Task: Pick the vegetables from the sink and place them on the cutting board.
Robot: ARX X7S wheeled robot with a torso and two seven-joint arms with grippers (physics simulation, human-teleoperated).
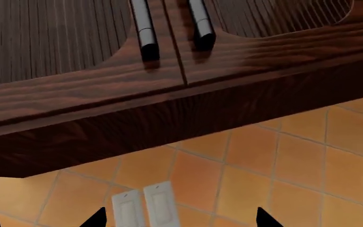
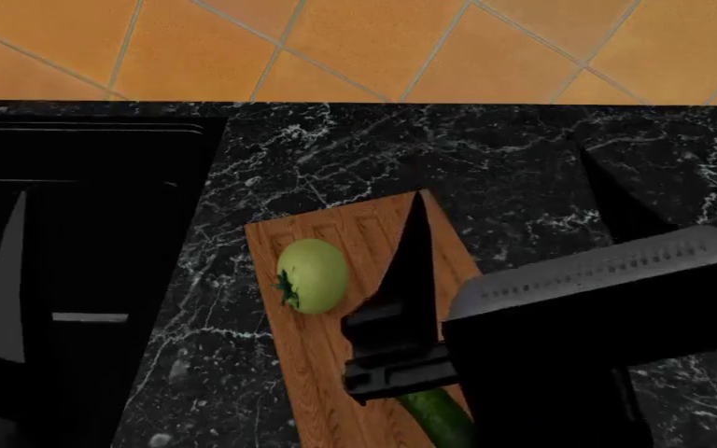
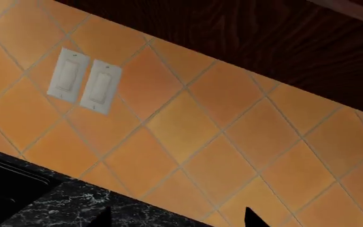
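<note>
The light-brown cutting board (image 2: 324, 373) lies on the black marble counter just right of the sink (image 2: 97, 215). A pale yellow-green tomato (image 2: 311, 275) rests on the board's left half. The dark green cucumber (image 2: 441, 416) lies on the board nearer me, and only one end shows beneath my right arm. My right gripper (image 2: 514, 219) hangs open above the board with nothing between its fingers (image 3: 178, 218). My left gripper (image 1: 181, 218) is open and empty, facing the wall. One pointed finger (image 2: 1, 280) of it shows over the sink. No vegetable shows in the visible part of the basin.
An orange tiled wall (image 2: 333, 47) rises behind the counter (image 2: 521, 159). Two white wall switches (image 3: 83, 80) sit on it, under dark wooden upper cabinets (image 1: 168, 99) with metal handles (image 1: 145, 28). My right arm's black housing (image 2: 583, 336) hides the board's near right part.
</note>
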